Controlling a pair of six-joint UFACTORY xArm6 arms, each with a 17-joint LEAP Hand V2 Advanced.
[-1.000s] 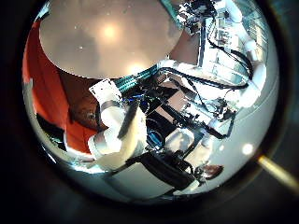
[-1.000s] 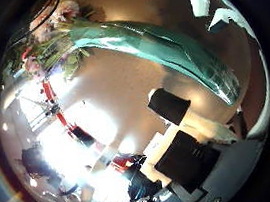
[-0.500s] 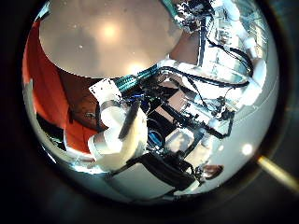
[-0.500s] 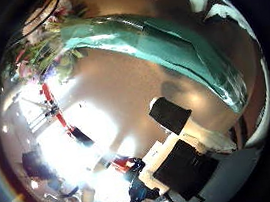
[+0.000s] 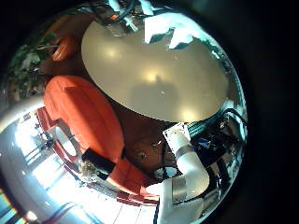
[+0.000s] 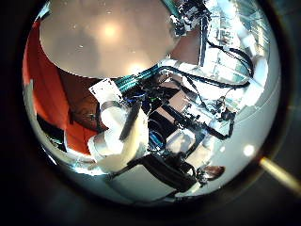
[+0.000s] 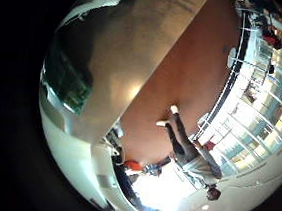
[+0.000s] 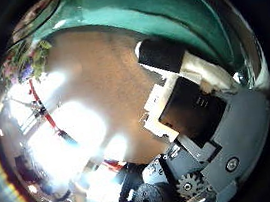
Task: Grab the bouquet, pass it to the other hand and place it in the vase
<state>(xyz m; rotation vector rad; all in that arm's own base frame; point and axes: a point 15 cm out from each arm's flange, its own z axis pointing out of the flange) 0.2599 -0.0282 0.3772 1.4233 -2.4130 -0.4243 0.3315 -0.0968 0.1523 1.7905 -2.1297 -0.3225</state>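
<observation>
You are closing in on the bouquet; its teal wrap looks light and crinkly, so grip the stems. Right hand grasp: cannot tell.

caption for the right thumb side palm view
Teal-wrapped bouquet arcs close past the right hand, flowers toward one end.

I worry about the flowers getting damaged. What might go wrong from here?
The bouquet is close to the right hand, with its wrap beside the fingers. Closing there may crumple the wrap or slip, giving a loose hold. The flowers lie off to one end, so a lift may tip that way.
</observation>
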